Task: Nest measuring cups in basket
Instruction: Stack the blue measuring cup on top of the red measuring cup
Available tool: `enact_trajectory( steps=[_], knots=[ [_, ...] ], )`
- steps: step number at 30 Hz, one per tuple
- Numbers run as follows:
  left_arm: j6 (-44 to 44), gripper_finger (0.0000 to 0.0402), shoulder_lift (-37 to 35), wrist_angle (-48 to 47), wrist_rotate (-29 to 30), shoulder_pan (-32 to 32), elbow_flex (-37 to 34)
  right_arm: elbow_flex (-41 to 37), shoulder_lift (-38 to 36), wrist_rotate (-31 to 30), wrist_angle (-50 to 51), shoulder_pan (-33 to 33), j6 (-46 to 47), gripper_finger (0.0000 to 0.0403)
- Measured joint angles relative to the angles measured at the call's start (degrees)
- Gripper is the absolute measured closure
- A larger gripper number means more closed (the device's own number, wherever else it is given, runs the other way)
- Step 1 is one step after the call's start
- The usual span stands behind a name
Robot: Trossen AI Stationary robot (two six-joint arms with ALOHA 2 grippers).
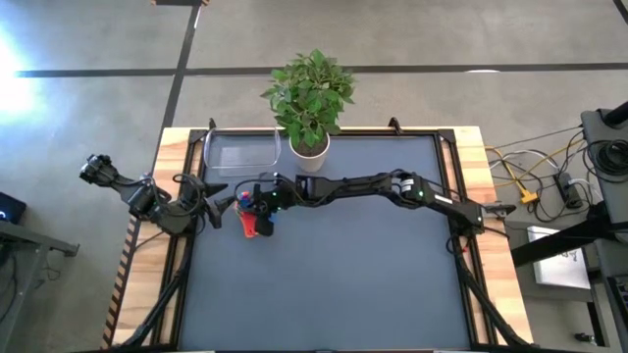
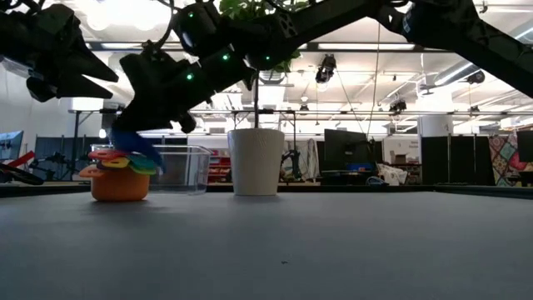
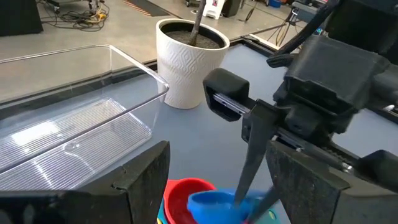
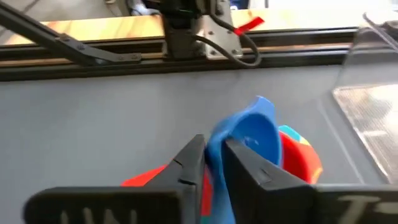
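The nested stack of measuring cups [image 2: 120,177] stands on the grey table with the orange cup at the bottom and a red cup [image 3: 185,194] showing on top. My right gripper [image 1: 258,200] reaches across from the right and is shut on the blue cup [image 4: 254,132] just over the stack [image 1: 257,226]. My left gripper [image 1: 213,209] is open at the stack's left, both fingers above and short of it. The clear basket [image 1: 239,152] lies empty behind the stack, at the table's far edge. My right gripper pinches the blue cup between its two fingers [image 4: 186,165] at the edge of the bowl [image 4: 217,146]; whether that is the handle I cannot tell. The fingers slant down from above [image 3: 252,149]. The cup is tilted over the stack [image 2: 137,150]; whether it touches the stack I cannot tell.
A white pot [image 2: 256,161] with a green plant [image 1: 309,90] stands right of the basket at the far edge. Wooden borders and black rails [image 1: 177,196] frame the table. The grey mat [image 1: 334,284] spreads toward the near edge.
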State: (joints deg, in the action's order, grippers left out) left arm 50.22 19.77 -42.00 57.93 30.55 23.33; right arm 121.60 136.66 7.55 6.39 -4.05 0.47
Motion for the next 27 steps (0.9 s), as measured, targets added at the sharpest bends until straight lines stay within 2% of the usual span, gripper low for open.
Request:
enact_trajectory(
  steps=[3, 9, 13, 21, 27],
  knots=[
    [0.00, 0.0153, 0.01, 0.00, -0.01, 0.00, 0.00, 0.00, -0.14, 1.93, 0.09, 0.00, 0.00, 0.0317],
    [0.20, 0.0153, 0.00, 0.00, -0.02, 0.00, 0.00, 0.00, -0.58, 2.06, 0.30, 0.07, 0.00, 0.0242],
    [0.45, 0.0153, 0.02, 0.02, -0.89, 0.00, 0.00, 0.00, -2.39, 1.97, 4.11, 0.04, -1.38, 0.0212],
    [2.95, 0.0153, 0.49, 1.13, -2.52, 0.00, -2.31, -0.13, -7.95, -1.25, 17.83, 0.04, -5.07, 0.0215],
    [5.73, 0.0153, 2.69, 7.19, -3.01, 0.00, -7.17, -3.22, -7.98, -1.64, 17.26, 0.10, -4.99, 0.0235]
  ],
)
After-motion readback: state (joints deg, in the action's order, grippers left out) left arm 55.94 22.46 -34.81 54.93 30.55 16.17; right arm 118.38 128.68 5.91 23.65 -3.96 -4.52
